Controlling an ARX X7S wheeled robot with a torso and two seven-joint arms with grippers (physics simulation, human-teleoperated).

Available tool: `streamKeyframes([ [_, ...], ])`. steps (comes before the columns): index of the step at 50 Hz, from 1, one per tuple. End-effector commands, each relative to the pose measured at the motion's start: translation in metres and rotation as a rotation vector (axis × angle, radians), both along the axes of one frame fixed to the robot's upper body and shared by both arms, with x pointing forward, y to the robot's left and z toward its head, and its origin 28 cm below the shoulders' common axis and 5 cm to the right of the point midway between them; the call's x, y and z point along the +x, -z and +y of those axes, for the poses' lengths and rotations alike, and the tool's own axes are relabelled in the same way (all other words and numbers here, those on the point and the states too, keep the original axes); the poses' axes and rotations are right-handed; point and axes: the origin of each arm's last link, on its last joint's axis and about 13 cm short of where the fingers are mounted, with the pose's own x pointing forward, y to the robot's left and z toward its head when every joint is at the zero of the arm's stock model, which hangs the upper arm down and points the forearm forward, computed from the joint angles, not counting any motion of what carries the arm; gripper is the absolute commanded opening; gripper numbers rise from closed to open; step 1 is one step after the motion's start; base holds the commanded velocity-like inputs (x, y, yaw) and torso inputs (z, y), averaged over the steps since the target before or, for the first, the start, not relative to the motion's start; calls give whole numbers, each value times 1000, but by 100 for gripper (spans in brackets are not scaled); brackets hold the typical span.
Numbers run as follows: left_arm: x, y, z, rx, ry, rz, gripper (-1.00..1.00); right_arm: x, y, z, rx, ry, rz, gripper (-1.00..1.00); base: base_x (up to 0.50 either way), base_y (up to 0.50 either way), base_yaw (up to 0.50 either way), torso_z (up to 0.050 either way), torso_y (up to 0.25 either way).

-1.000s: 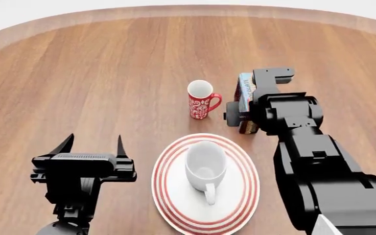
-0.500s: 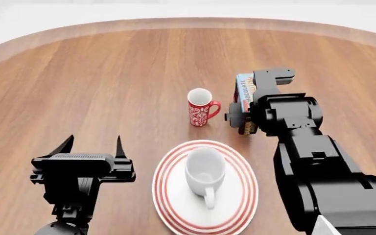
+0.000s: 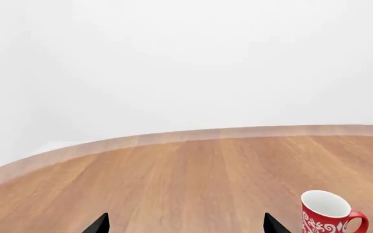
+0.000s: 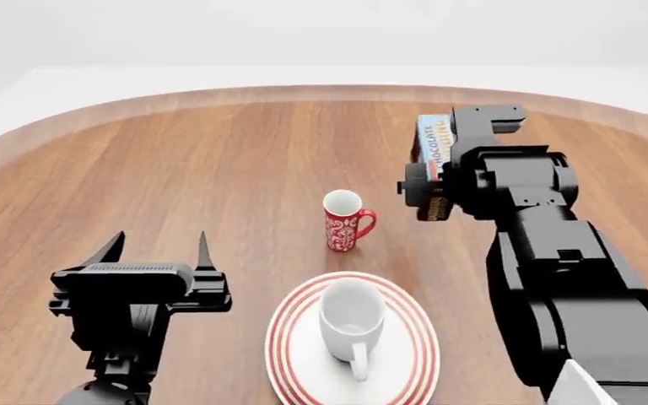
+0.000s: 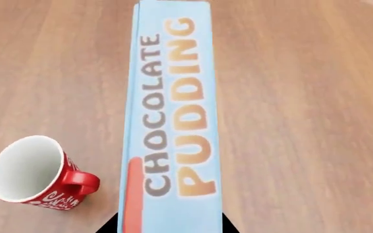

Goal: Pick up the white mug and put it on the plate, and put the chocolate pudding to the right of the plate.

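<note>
Your right gripper grasps the pudding above the tabletop. Left fingers spread, empty. Mug sits on plate.

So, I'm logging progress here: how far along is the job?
Done: the white mug stands on the plate. In hand: the right gripper holds the chocolate pudding, apparently off the table. Left: setting it down right of the plate. The left gripper is open, empty.
</note>
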Motion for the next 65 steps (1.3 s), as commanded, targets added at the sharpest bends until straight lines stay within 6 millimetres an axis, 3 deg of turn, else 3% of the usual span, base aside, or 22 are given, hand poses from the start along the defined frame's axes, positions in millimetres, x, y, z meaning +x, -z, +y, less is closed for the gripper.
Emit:
streamKeyframes([
  [1,0,-2,1,-9,-12,-7,100,1,-34,-30,18,-5,-62,-100,0,0,0,0,0],
  [2,-1,-1,1,-6,-12,-6,100,-5,-32,-38,24,-5,-31,-100,0,0,0,0,0],
  [5,-1,-1,1,-6,-13,-8,100,-45,10,-53,73,34,220,-100,0,0,0,0,0],
  [7,-1,-2,0,-7,-10,-10,100,-65,1,-55,70,23,163,-100,0,0,0,0,0],
  [8,-1,-2,0,-7,-9,-9,100,-80,8,-59,47,19,152,-100,0,0,0,0,0],
  [9,-2,-2,0,-7,-9,-12,100,-91,-5,-65,-27,49,42,-100,0,0,0,0,0],
  [10,-2,-2,1,-9,-10,-11,100,-113,-10,-86,-128,122,-35,-100,0,0,0,0,0],
  [12,-2,-3,1,-8,-10,-12,100,-134,-4,-92,-199,193,-43,-100,0,0,0,0,0],
  [13,-2,-3,1,-8,-9,-12,100,-136,-5,-83,-205,197,-45,-100,0,0,0,0,0],
  [16,-3,-5,0,-9,-7,-18,100,-169,4,-75,-247,265,-34,-100,0,0,0,0,0],
  [20,-3,-4,-1,-8,-5,-18,100,-214,5,-57,-37,-7,8,-100,0,0,0,0,0],
  [23,-4,-4,0,-8,-8,-18,100,-226,9,-57,-28,-18,25,-100,0,0,0,0,0],
  [49,-3,-4,0,-1,-10,-16,100,-223,24,-56,-23,-34,82,-100,0,0,0,0,0],
  [65,-3,-2,0,-1,-9,-14,100,-192,58,-58,41,-19,113,-100,0,0,0,0,0],
])
